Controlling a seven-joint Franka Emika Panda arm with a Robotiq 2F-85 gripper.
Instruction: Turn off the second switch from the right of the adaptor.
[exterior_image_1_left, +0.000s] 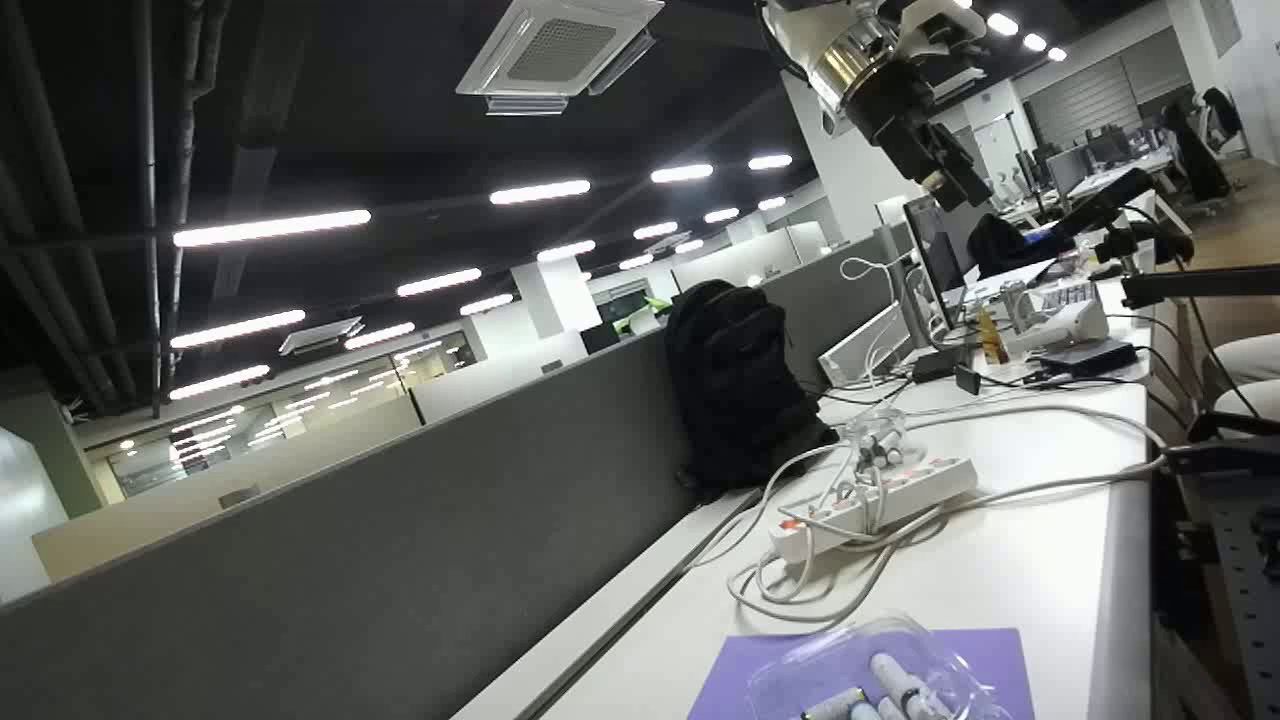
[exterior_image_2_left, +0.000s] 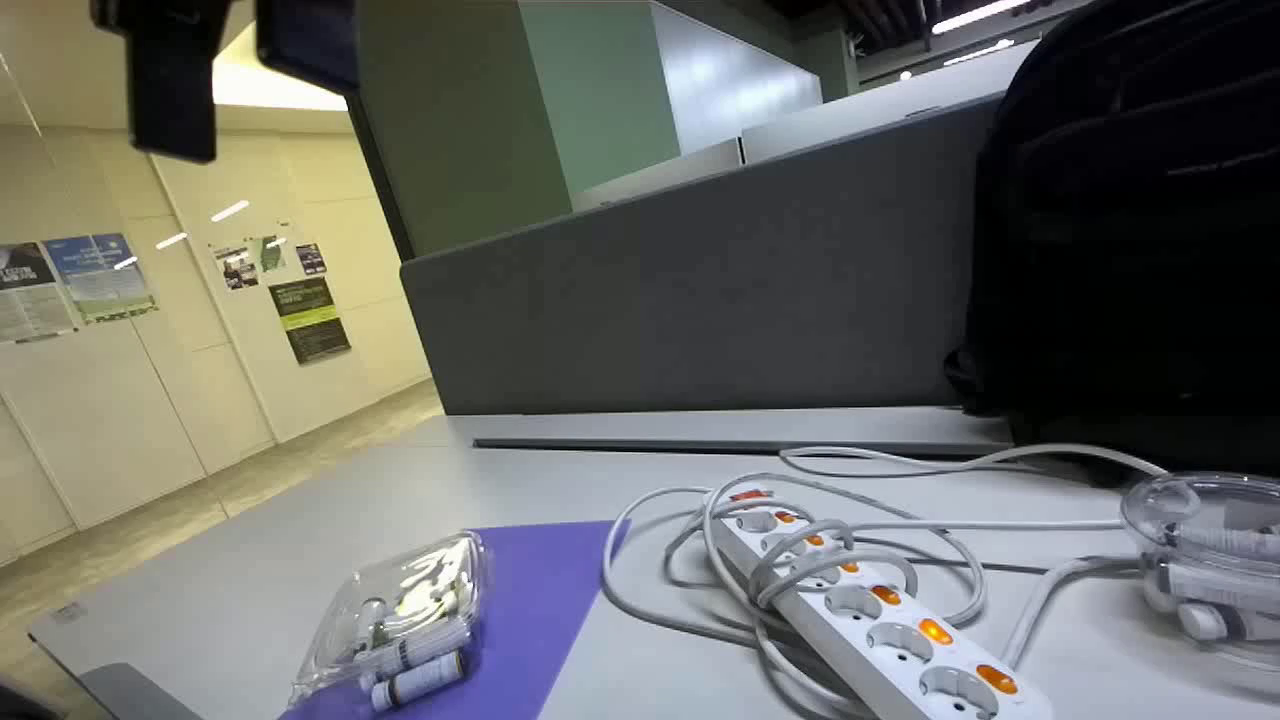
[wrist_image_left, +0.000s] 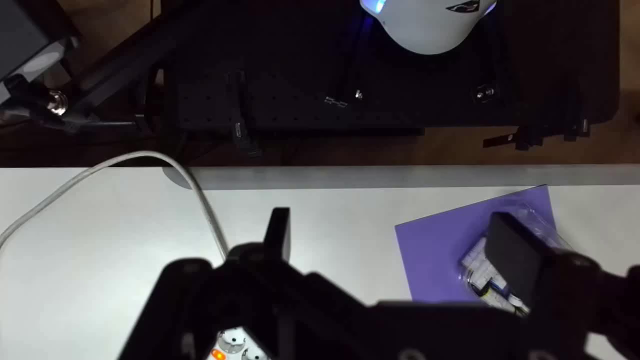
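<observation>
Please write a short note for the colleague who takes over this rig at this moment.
Gripper: open, holding nothing, raised above the desk.
Adaptor: on the desk; white cables loop across its left part in an exterior view.
Done: nothing of the switch-off; the second switch from the right glows orange, so probably on.
To do: lower the gripper and press that switch off.

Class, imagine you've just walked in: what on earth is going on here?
A robot arm holds its open gripper above the desk, grasping nothing. The white adaptor lies there, cables looped across it. One orange switch, second from the near end in an exterior view and probably the one to turn off, is glowing.
</observation>
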